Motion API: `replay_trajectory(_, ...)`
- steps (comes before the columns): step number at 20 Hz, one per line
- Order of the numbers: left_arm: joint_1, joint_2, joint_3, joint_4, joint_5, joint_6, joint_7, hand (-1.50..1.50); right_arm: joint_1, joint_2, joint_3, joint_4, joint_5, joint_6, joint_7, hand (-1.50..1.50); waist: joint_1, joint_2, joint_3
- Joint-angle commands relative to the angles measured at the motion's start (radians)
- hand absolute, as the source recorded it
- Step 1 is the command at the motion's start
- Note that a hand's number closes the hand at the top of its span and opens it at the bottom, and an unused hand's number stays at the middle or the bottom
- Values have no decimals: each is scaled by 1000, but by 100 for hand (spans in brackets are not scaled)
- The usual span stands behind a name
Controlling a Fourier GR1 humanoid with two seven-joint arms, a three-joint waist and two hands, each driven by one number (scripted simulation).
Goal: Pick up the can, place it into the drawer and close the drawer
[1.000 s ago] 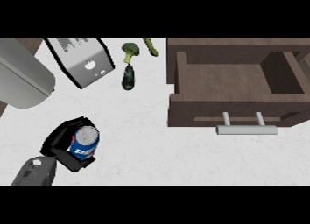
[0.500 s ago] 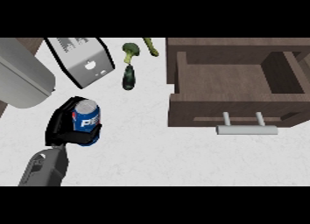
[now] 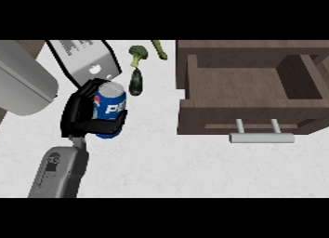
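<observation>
we read | blue cylindrical metal can (image 3: 111, 110): white letters "PE" on its side, the rest of the word we cannot make out | flat grey panel with a black rim (image 3: 85, 58): rows of dark marks and a small white emblem, neither legible to us

Pale speckled bench (image 3: 167, 162), laden along its far side.
At its left edge lay a large grey rounded object (image 3: 16, 83), with a grey-and-white box (image 3: 85, 58) tilted beside it. Next came a broccoli floret (image 3: 138, 52), a dark green vegetable (image 3: 135, 83) just below it and a thin green stalk (image 3: 158, 49). The open wooden drawer (image 3: 253, 88) stood at the right.
</observation>
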Motion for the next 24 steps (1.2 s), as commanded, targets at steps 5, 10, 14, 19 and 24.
replay_trajectory(5,-114,-17,-190,-165,-12,162,249,150,-35,-12,-26,25,-17,-4,5,-150,-5,2,0)
replay_trajectory(10,-334,-17,-197,-56,-36,237,349,150,-5,-6,-15,-71,-28,-5,70,-150,-12,3,0)
replay_trajectory(14,-478,-17,-273,10,-19,348,375,150,-17,-12,-31,-4,-31,16,23,-150,-17,4,0)
replay_trajectory(19,-655,-17,-301,106,9,426,419,150,33,-6,-51,-52,-63,42,21,-150,-25,3,0)
replay_trajectory(24,-800,-17,-299,226,62,475,434,150,-42,9,1,3,36,-4,15,-150,-23,6,0)
